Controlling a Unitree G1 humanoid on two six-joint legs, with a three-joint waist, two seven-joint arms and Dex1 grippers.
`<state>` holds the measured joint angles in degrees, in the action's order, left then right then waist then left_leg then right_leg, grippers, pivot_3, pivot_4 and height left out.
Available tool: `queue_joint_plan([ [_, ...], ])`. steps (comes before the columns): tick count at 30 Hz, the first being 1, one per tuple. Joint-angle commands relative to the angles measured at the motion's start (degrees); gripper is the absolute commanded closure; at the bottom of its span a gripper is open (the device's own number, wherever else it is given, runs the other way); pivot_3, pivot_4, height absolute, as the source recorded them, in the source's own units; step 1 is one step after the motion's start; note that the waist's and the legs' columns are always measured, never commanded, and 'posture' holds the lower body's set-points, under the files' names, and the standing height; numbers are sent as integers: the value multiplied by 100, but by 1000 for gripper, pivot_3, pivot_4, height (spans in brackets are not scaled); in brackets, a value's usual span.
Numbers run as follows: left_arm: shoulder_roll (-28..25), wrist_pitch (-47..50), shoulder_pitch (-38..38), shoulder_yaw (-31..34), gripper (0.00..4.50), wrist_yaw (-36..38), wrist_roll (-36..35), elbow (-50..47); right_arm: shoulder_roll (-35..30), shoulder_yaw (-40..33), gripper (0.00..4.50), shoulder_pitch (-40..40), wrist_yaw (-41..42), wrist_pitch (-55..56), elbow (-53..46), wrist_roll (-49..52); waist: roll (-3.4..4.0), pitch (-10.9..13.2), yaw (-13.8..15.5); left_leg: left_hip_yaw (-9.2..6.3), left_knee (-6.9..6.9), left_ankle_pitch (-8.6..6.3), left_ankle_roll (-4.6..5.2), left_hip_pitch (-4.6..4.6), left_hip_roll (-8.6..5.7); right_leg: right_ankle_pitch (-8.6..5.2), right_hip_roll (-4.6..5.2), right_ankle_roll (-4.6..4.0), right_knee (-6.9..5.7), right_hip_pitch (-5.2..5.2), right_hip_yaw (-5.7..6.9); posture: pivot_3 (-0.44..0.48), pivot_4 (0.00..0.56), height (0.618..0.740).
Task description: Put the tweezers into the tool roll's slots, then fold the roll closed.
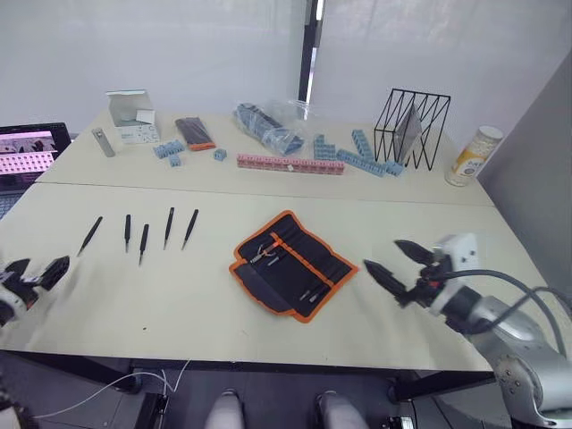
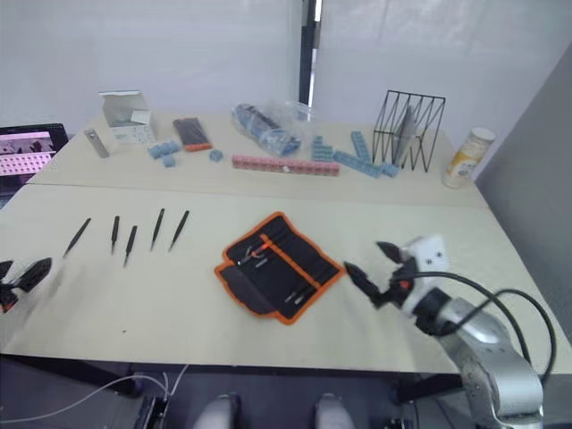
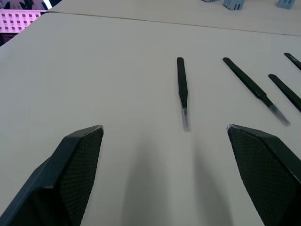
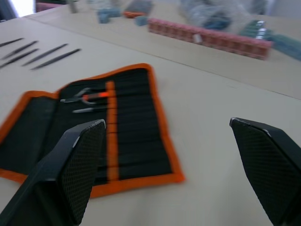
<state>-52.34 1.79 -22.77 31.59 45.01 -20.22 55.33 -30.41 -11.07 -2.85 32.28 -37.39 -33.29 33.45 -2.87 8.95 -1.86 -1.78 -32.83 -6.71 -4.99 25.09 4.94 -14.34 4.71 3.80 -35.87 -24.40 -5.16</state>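
Hovering low over the near edge of the counter (image 1: 179,304), my left end effector (image 1: 34,272) has its fingers spread wide with nothing between them, and my right end effector (image 1: 399,258) hangs just as wide and empty on the other side. Just beyond my left end effector lie the tweezers (image 1: 143,243), five slim black ones in a loose row, tips toward me, none touching another. The leftmost of them (image 3: 182,89) sits straight ahead between my left fingers (image 3: 70,174) in the wrist view. Near my right end effector, the tool roll (image 1: 293,264) lies unfolded flat at the counter's middle, orange trim all round, with a few small tools already in its slots. Farther back stand a pink strip of blocks (image 1: 290,163), scattered blue blocks (image 1: 362,159), a black wire rack (image 1: 413,128), a small white box (image 1: 132,116) and a yellow-labelled canister (image 1: 473,155). A laptop screen (image 1: 32,147) glows at far left.
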Motion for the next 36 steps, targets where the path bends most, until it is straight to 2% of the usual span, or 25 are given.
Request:
queue_joint_plan([
  [1,-87,-269,-610,-370,25,-231,377,501,-206,346,0,-376,121,-381,-309,275,-5,-2,35,0,0,0,0,2,0,1,-1,2,0,-1,0,0,150,740],
  [6,32,-452,-1465,-794,25,-513,772,1385,-272,688,0,-847,146,-545,-324,323,-7,-2,83,-2,0,4,7,6,3,2,-12,16,-5,-6,-2,0,150,740],
  [13,74,-526,-1818,-1107,25,-508,1106,1758,-144,807,0,-1318,-2,-745,-661,650,-9,-2,105,-6,0,3,5,7,9,16,-22,47,-19,-10,-3,0,150,740],
  [20,205,-391,-1988,-1205,25,-632,1250,1939,-346,967,0,-1620,189,-938,-704,900,-9,-2,130,-9,-6,3,4,6,10,19,-24,48,-21,-5,-2,0,150,740],
  [26,385,-327,-2057,-1321,1830,-765,1443,2042,-519,1028,0,-1656,302,-954,-665,933,-6,-3,144,-9,-11,3,4,3,9,21,-24,51,-25,0,-3,0,150,740],
  [33,397,-279,-2096,-1304,4178,-918,1457,2074,-640,1126,0,-1676,386,-962,-717,916,-6,-3,137,-9,-13,3,4,-1,9,22,-24,52,-30,1,-2,0,150,740],
  [34,383,-287,-2093,-1298,4453,-930,1454,2074,-658,1152,0,-1684,395,-952,-726,898,-6,-3,140,-9,-13,3,5,-1,9,23,-24,52,-30,2,-3,0,150,740],
  [36,341,-321,-2095,-1260,4453,-979,1428,2070,-687,1200,0,-1699,415,-925,-740,857,-6,-3,140,-9,-13,4,5,-1,9,23,-24,53,-30,2,-3,0,150,740],
])
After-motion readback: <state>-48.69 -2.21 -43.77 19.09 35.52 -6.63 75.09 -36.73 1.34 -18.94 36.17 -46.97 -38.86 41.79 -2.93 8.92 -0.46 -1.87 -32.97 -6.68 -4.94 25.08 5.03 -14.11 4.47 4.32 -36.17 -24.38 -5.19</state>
